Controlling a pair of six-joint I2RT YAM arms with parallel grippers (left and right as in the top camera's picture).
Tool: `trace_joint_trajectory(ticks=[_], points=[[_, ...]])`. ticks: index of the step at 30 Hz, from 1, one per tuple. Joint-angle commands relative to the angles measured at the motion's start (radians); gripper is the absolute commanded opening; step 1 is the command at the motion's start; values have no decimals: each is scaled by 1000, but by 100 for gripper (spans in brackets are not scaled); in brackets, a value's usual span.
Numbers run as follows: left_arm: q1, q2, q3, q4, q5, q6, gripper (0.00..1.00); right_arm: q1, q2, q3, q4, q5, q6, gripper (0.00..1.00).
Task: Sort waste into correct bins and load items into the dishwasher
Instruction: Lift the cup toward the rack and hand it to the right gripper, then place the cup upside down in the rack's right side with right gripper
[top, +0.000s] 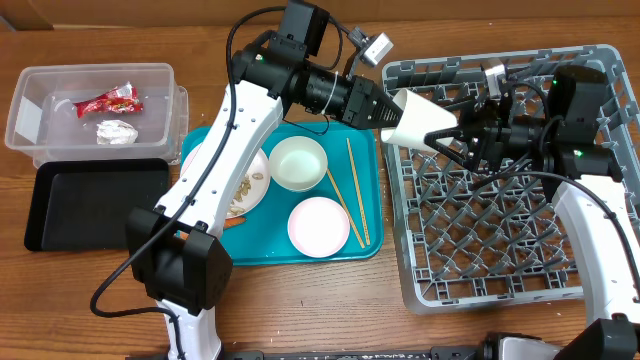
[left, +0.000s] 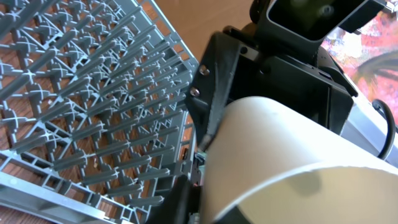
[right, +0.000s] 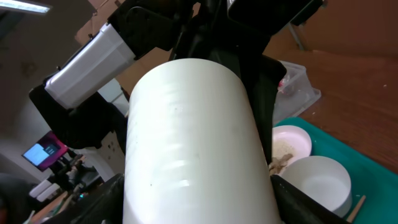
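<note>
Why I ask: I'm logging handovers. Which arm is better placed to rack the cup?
Right. The right tool straddles the base of the cup, directly over the rack. The left tool grips its rim, with that arm stretched across the tray.

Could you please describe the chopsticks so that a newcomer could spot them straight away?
Start at the large teal tray left of the grey rack. Along its right side, just right of the two bowls, lie the chopsticks: the only thin, straight wooden sticks among round white dishes.
</note>
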Motion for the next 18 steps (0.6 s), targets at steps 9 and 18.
trace_joint_trajectory(ticks=[9, 18], points=[[12, -21, 4, -41, -189, -6, 29, 5, -2, 25, -4, 154, 101, 50], [132, -108, 6, -301, -878, 36, 29, -89, -39, 32, -95, 511, 204, 34]])
